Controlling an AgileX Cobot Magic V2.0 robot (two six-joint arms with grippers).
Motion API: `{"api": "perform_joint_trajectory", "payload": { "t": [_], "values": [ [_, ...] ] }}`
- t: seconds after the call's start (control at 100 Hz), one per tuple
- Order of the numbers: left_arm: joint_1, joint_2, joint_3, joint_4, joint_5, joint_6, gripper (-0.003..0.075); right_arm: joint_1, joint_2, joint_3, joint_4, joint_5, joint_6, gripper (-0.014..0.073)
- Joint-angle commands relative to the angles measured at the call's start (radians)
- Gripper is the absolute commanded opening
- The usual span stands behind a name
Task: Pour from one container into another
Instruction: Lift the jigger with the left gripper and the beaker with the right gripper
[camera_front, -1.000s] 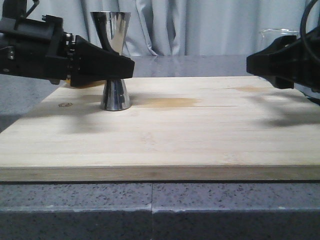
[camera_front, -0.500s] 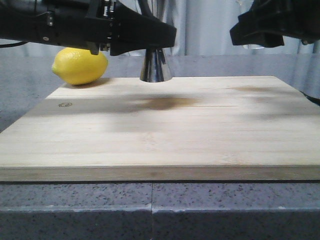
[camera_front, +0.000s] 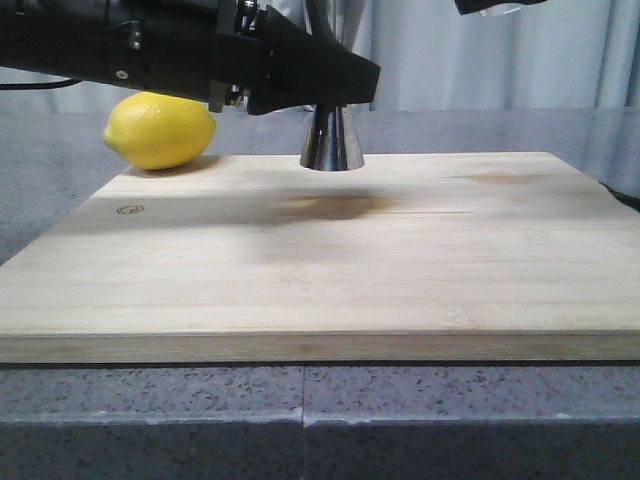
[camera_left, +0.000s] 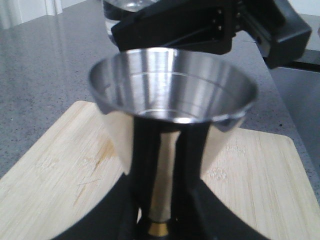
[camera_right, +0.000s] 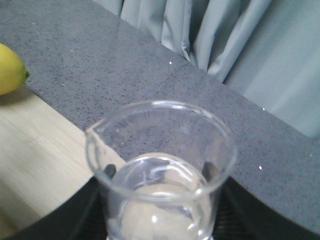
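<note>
My left gripper (camera_front: 335, 85) is shut on the narrow waist of the steel jigger (camera_front: 331, 142) and holds it upright above the wooden board (camera_front: 320, 260). In the left wrist view the jigger's open upper cup (camera_left: 172, 95) fills the middle, with the gold band (camera_left: 160, 229) between the black fingers (camera_left: 122, 210). My right gripper (camera_front: 497, 5) is at the top edge of the front view, higher than the jigger. In the right wrist view it is shut on the clear glass beaker (camera_right: 160, 150), which stands upright with clear liquid in its lower part and its pour lip (camera_right: 91, 134) at the rim.
A yellow lemon (camera_front: 160, 130) lies on the board's far left corner, also visible as the lemon (camera_right: 10, 70) in the right wrist view. The grey speckled counter (camera_front: 320, 420) surrounds the board. Curtains hang behind.
Both arms rose. The jigger left the board and moved right and up. The right gripper with the beaker climbed almost out of the front view. The lemon came into sight.
</note>
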Motion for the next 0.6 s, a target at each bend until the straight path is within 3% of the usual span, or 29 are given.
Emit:
{"api": "perform_joint_trajectory", "payload": {
  "t": [0.0,0.59],
  "values": [
    [-0.019,-0.040,-0.046,-0.084,0.054,-0.020,0.0059,0.022,-0.033,-0.047,-0.060,-0.072,-0.005,0.0311],
    [-0.033,-0.040,-0.054,-0.050,0.036,-0.056,0.0059,0.090,-0.033,-0.056,-0.277,-0.147,-0.005,0.0311]
  ]
}}
